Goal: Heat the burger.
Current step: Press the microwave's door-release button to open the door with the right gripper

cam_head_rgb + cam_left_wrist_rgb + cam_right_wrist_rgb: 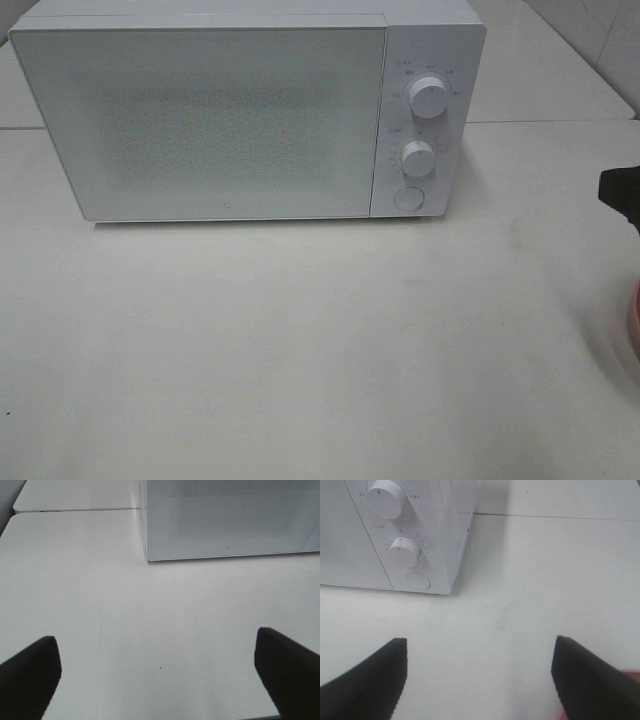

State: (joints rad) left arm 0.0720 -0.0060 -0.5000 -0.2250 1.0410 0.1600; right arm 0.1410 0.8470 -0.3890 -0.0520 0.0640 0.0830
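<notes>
Sitting toward the back of the matte white tabletop (300, 350), a white box-shaped microwave oven (230, 120) is facing the high camera with its frosted, speckled door (200, 130) lying flush and shut. The speckling is hiding whatever is behind it, so the inside is not showing at all. On the control strip two round white knobs, upper (428, 100) and lower (418, 158), are standing above a round white push button (408, 198). The tiny markings around them are too small to read.

The left gripper (156, 645) is hanging over bare table in front of the oven's front-left corner. Its two black fingers (30, 680) are spreading wide with nothing between them, and both are running out of the wrist picture. The right gripper (481, 642) is likewise holding its black ribbed fingers (370, 680) far apart over bare table, near the button end of the oven.

In the high view only a black angular piece (622, 195) is poking in at the right edge, cut off, and I cannot tell which part of the arm it is. Below it a thin pink curved rim (634, 325) is peeking in, mostly out of frame. A sliver of the same pink is showing just behind one right finger in the wrist view. The burger is not showing in any view, so I cannot tell where it is resting.
</notes>
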